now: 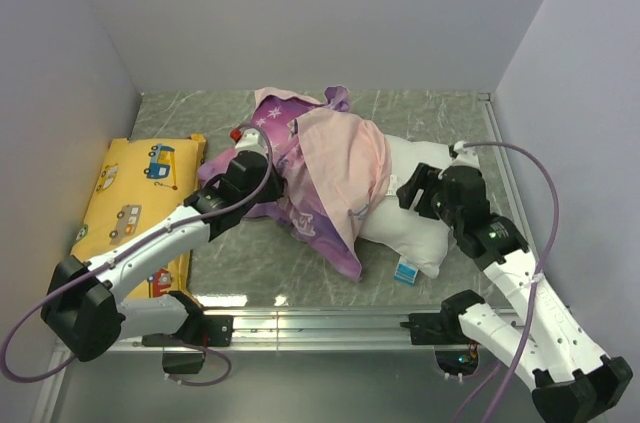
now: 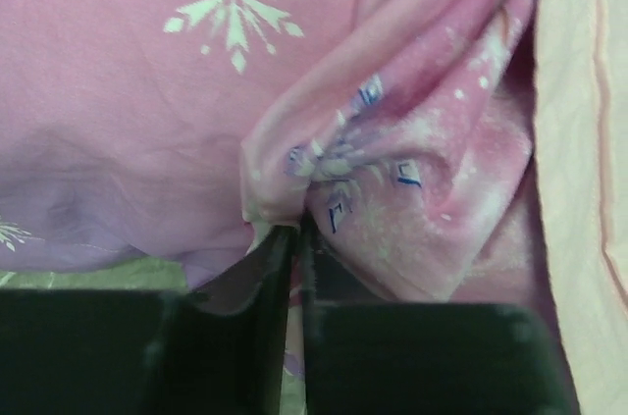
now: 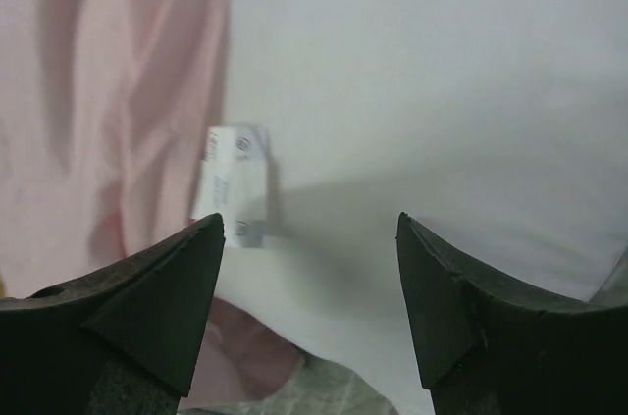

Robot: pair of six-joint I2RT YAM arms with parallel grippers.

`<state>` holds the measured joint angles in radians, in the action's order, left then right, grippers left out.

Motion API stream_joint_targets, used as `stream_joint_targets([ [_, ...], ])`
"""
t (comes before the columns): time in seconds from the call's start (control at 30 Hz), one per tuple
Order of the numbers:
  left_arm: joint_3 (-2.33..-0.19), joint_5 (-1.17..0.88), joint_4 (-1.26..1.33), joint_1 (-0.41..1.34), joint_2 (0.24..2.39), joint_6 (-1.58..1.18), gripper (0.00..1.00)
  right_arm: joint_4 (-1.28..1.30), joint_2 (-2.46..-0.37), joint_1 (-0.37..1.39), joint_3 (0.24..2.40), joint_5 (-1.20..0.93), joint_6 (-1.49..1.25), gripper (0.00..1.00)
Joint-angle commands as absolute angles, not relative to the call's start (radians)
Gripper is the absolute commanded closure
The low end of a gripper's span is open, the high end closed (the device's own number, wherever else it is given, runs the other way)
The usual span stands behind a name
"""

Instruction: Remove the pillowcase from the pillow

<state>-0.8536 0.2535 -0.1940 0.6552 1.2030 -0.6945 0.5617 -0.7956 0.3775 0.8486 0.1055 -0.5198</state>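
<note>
The purple-pink pillowcase [image 1: 320, 173] lies bunched over the left half of the white pillow [image 1: 420, 218], its pale pink inside turned up. The pillow's right half is bare, with a small tag [image 1: 405, 272] at its near edge. My left gripper [image 1: 262, 155] is shut on a fold of the pillowcase [image 2: 324, 170] at its left side. My right gripper [image 1: 412, 193] is open, right at the bare pillow [image 3: 442, 91], with a white tag [image 3: 234, 184] by its left fingertip and the pillowcase's pink edge [image 3: 108, 91] at left.
A yellow vehicle-print cushion [image 1: 135, 198] lies along the left wall. Walls close in the left, back and right. A metal rail [image 1: 320, 321] runs along the near edge. The table [image 1: 250, 263] is grey marble.
</note>
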Motion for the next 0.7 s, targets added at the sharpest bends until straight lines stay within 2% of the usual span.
stream_joint_targets([
  [0.0,-0.922,0.250,-0.195,0.693,1.161,-0.678,0.84,0.509,-0.772,0.403,0.770,0.158,-0.574,0.23],
  [0.03,-0.943,0.270,-0.204,0.702,1.157,-0.675,0.64,0.488,-0.781,0.411,0.746,0.156,-0.583,0.24],
  [0.13,-0.992,0.307,-0.251,0.752,1.134,-0.663,0.42,0.434,-0.813,0.413,0.701,0.138,-0.597,0.42],
  [0.17,-1.000,0.317,-0.265,0.779,1.123,-0.658,0.40,0.423,-0.816,0.414,0.692,0.130,-0.600,0.51],
  [0.23,-1.021,0.327,-0.273,0.811,1.115,-0.652,0.36,0.397,-0.819,0.414,0.669,0.130,-0.606,0.55],
  [0.33,-1.046,0.327,-0.272,0.885,1.134,-0.646,0.28,0.382,-0.818,0.414,0.661,0.132,-0.606,0.52],
  [0.5,-1.141,0.354,-0.244,1.040,1.302,-0.627,0.19,0.376,-0.828,0.414,0.663,0.129,-0.603,0.45],
  [0.67,-1.273,0.406,-0.278,1.094,1.527,-0.609,0.16,0.367,-0.828,0.420,0.652,0.130,-0.601,0.31],
])
